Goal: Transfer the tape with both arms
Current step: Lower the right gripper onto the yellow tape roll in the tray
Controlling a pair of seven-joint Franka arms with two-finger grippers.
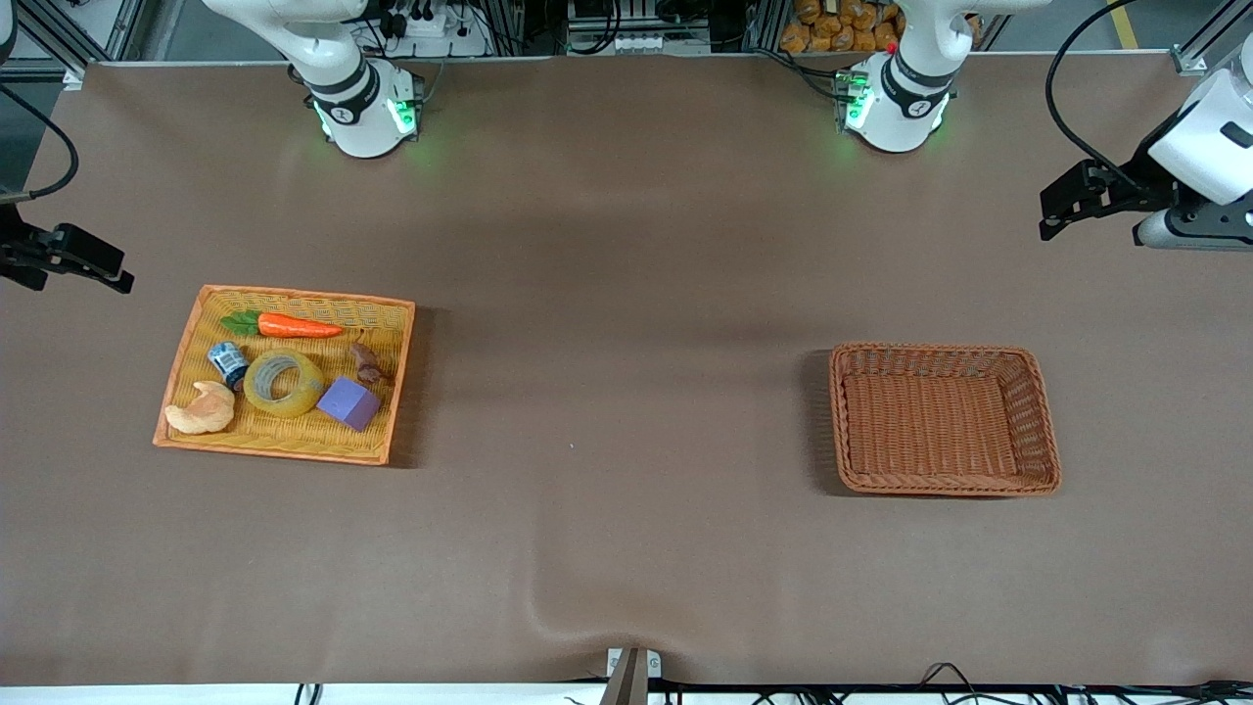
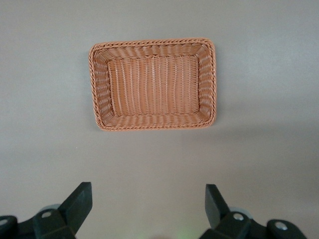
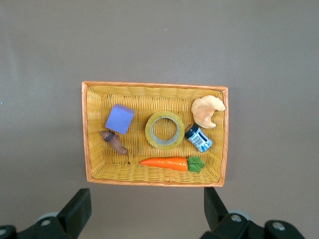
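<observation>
Two baskets sit on the surface: one yellow tray (image 1: 176, 364) and one brown wicker basket (image 1: 945, 484). The tray holds one tape (image 1: 284, 383), one carrot (image 1: 284, 325), one croissant (image 1: 202, 410), one purple block (image 1: 348, 402), one small can (image 1: 228, 363) and one brown piece (image 1: 367, 362).

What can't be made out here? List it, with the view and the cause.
- Small blue can beside the tape: label print too small, front and right wrist views.
- Dark brown lump in the yellow tray: too small to identify.
- Right pincer and left pincer: cut off by the wrist views' edge; only open fingers show.
- Arms' upper links: cut off at the front view's edges.
</observation>
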